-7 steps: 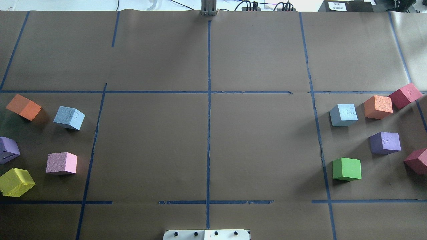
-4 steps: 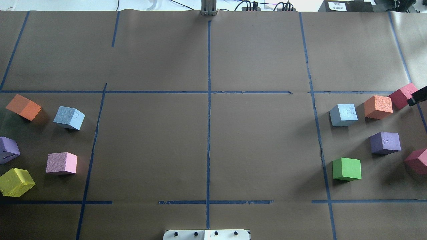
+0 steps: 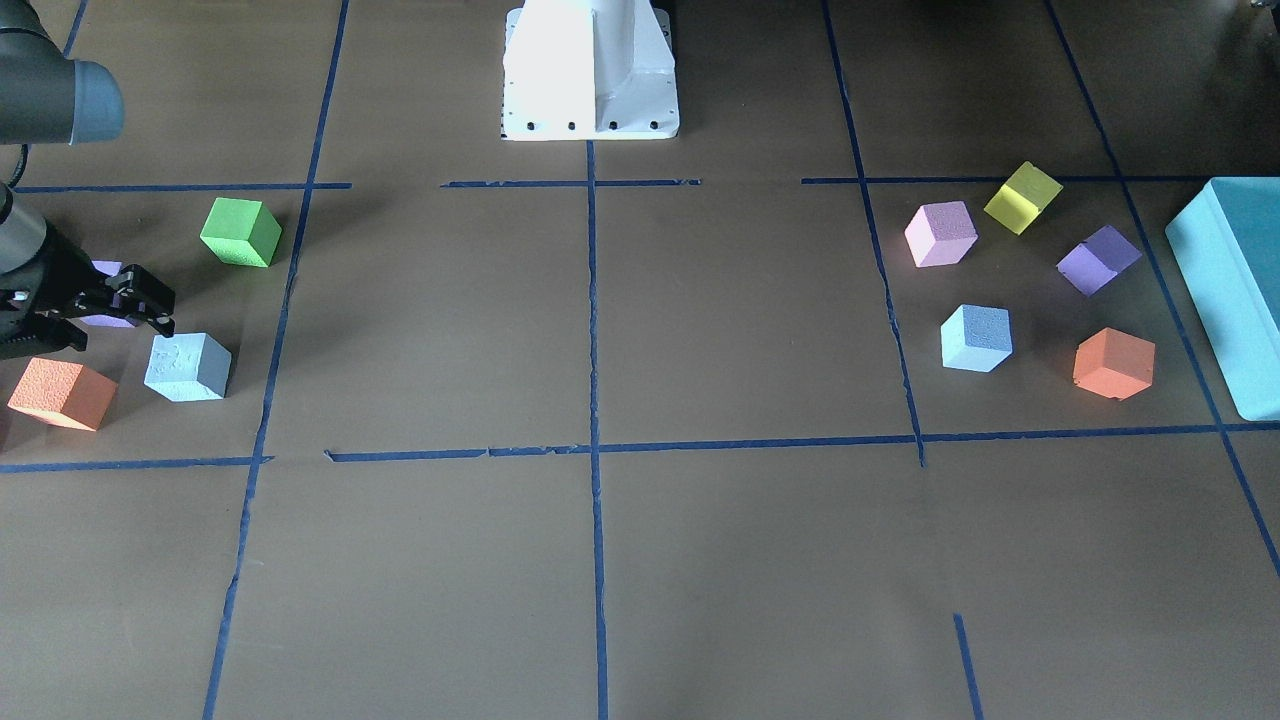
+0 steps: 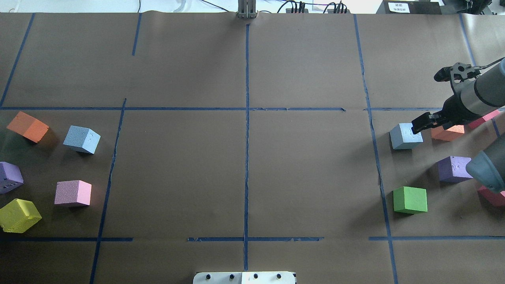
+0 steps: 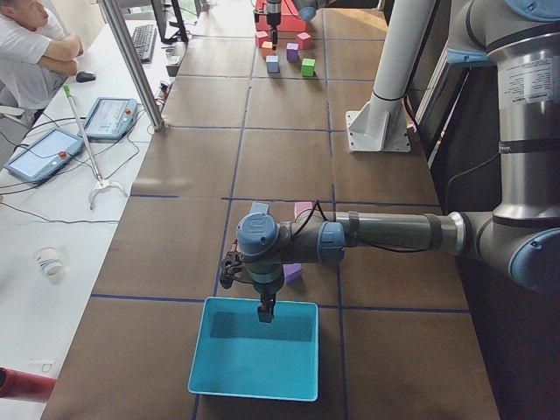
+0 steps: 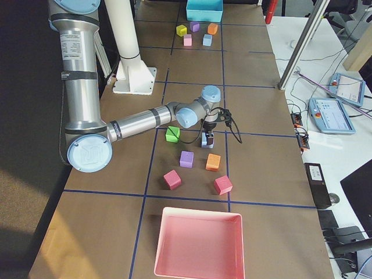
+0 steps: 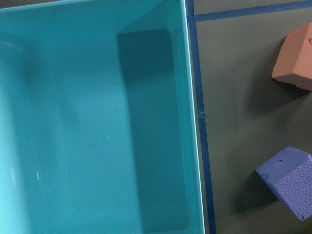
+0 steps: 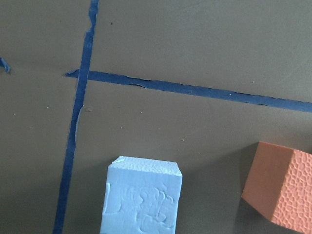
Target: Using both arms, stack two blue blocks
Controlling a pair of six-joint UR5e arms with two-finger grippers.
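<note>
The two blue blocks lie well apart, one in each cluster of coloured cubes, which is probably why both arms are needed; the first blue block (image 4: 82,139) sits untouched at the left middle of the overhead view; the second blue block (image 4: 405,136) rests on the table at the right middle, just left of an orange cube (image 4: 447,134).

The right arm enters from the right edge of that view, forearm sloping toward the frame's left, wrist bent so the right gripper (image 3: 160,310) points down at the second blue block's corner; in the front-facing view its fingers appear parted and hold nothing; its wrist view looks straight down with the block at bottom centre, so I judge this an approach, not yet a grasp.

In the exterior left view the left arm stretches level from the right edge, wrist turned down, the left gripper (image 5: 264,312) hanging over the teal box (image 7: 97,126) at bottom centre; whether it is wide or narrow I cannot tell; it seems parked, away from its block.
</note>
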